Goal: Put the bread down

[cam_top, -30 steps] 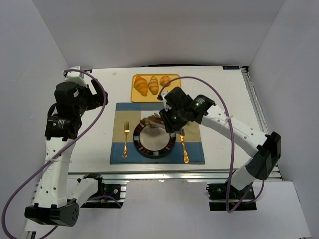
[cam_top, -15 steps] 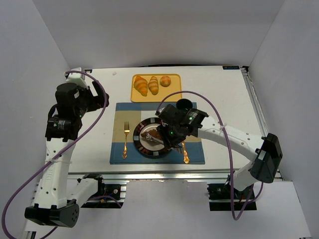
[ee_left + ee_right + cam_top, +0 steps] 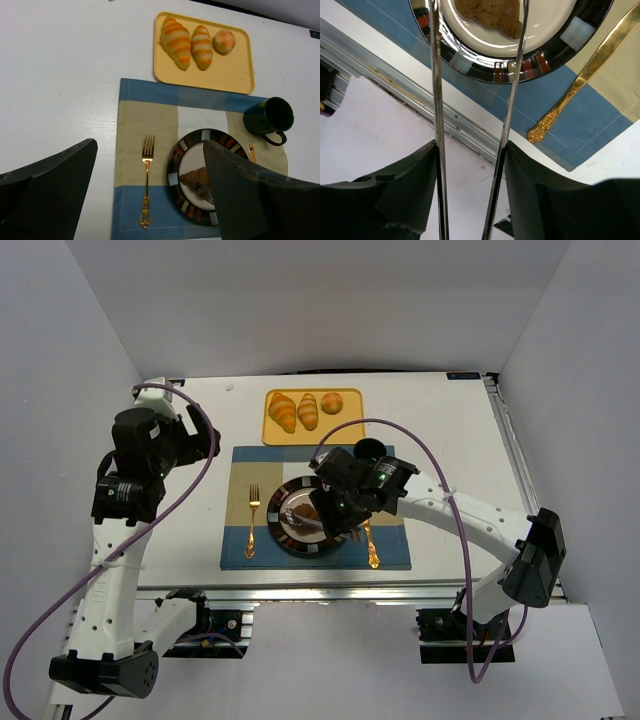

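The bread [image 3: 299,508], a dark brown lumpy pastry, lies on the white centre of the striped-rim plate [image 3: 283,538]. It also shows in the left wrist view [image 3: 195,177] and at the top of the right wrist view [image 3: 489,12]. My right gripper [image 3: 338,508] hovers over the plate's right side, half open and still holding metal tongs [image 3: 436,100]. The tongs' two arms stand spread, one on each side of the bread, and their tips are cut off by the frame's top. My left gripper [image 3: 150,146] is open and empty, high above the table's left side.
A blue and tan placemat [image 3: 236,550] lies under the plate, with a gold fork [image 3: 252,520] to its left and a gold knife [image 3: 371,540] to its right. A dark mug [image 3: 269,117] stands behind the plate. A yellow tray [image 3: 345,425] holds two croissants and a bun.
My right arm came down and toward the near edge, bringing the bread from above the plate's far rim onto the plate. The tongs' arms have since spread apart.
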